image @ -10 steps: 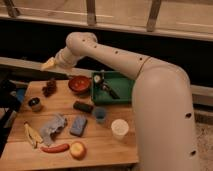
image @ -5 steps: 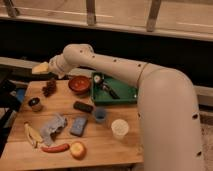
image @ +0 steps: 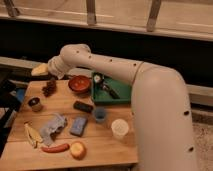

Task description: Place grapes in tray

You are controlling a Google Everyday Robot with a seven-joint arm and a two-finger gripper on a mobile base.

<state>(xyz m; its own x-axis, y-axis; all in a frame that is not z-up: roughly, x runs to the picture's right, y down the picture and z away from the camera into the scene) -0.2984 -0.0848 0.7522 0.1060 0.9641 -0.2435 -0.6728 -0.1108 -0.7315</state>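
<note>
A wooden worktop stands before a dark wall. The white arm hides the right part of the green tray, and the things inside it are hard to make out. The pincer hangs wide and empty at the far left, near the grapes. They are a small dark reddish bunch on the wood, with a red bowl between them and the tray.

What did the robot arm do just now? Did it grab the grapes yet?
Not yet. The gripper swung toward the left of the picture and a little lower. It is now up and to the left of the grapes in the view, and it took hold of nothing. The grapes stayed on the table. The tray, the red bowl and everything else kept their places.
</note>
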